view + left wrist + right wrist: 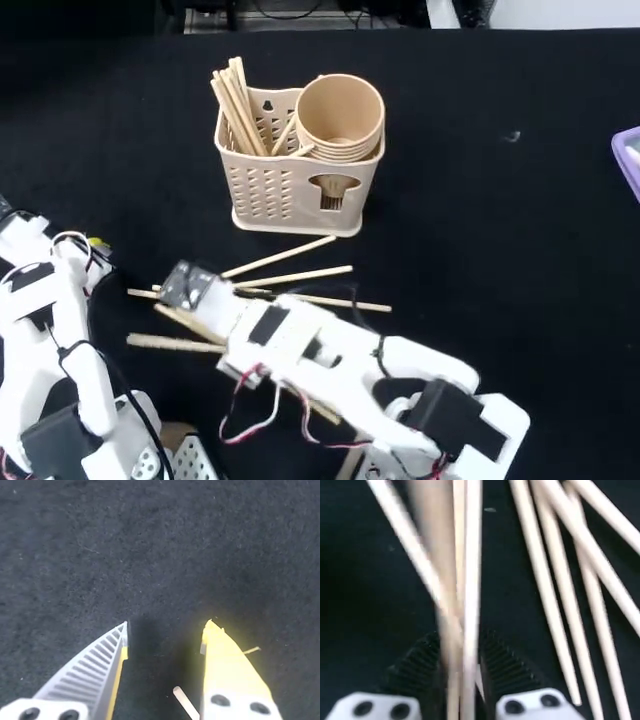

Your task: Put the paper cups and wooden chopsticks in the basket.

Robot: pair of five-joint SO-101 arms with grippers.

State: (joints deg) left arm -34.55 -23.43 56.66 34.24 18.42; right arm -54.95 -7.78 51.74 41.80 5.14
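A beige slotted basket (262, 190) stands at the middle back of the black cloth. It holds stacked paper cups (340, 115) and a bundle of wooden chopsticks (236, 100). Several loose chopsticks (300, 275) lie scattered in front of it. My right gripper (185, 300) sits low among them; in its wrist view my right gripper (461, 640) is shut on a couple of chopsticks (470, 580), with more chopsticks (555, 605) lying beside. My left gripper (165, 630) hangs open over bare cloth, a chopstick tip (184, 702) showing between its fingers.
My left arm (45, 300) stands at the table's left front, close to the ends of the loose chopsticks (170, 343). A purple object (628, 160) pokes in at the right edge. Open black cloth surrounds the basket on the right.
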